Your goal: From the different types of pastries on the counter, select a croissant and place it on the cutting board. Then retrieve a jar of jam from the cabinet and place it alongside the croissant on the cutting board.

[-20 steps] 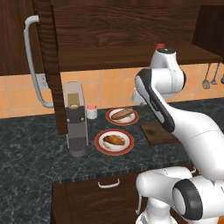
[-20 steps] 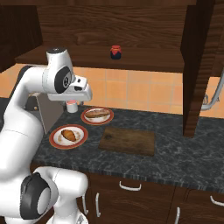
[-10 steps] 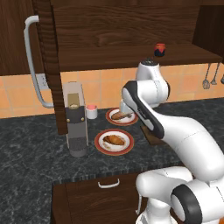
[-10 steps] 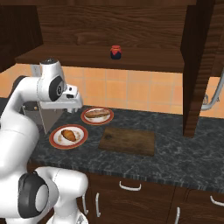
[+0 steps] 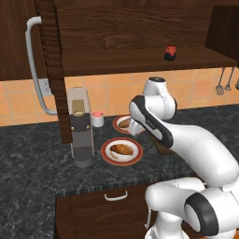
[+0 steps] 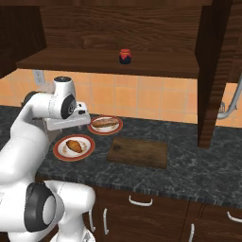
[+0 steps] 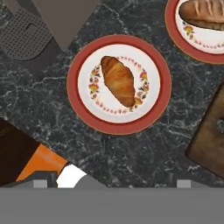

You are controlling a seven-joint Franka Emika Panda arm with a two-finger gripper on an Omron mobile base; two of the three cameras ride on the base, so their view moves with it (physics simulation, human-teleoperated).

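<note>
From my base cameras I count two red-rimmed plates on the counter [image 6: 189,175], each carrying one pastry. The nearer plate [image 6: 74,147] holds the croissant [image 6: 73,145], golden-orange and curved, lying alone at the plate's centre. The farther plate [image 6: 105,124] holds the long brown pastry [image 6: 104,123]. In the hand view the croissant sits close to the middle of the picture on its plate.

The gripper [image 6: 66,124] hangs above the croissant's plate, apart from it, holding nothing. Its fingertips barely rise at the bottom of the hand view and they are spread wide apart.

One cutting board [image 6: 138,152] lies flat on the counter just to the right of the two plates, bare, touching neither. In the left base view my own arm covers most of it.

On the left of the plates stands one tall grey coffee machine [image 5: 80,126], and behind it one white cup [image 5: 97,119] with a pinkish-red top, near the tiled wall [image 6: 156,101].

Farthest and highest, one jar of jam [image 6: 125,56], dark with a red lid, stands upright on the shelf of the open cabinet [image 6: 108,66]. The cabinet door [image 6: 213,71] stands open at the left, its curved grey handle [image 5: 33,65] plain in the left base view.
</note>
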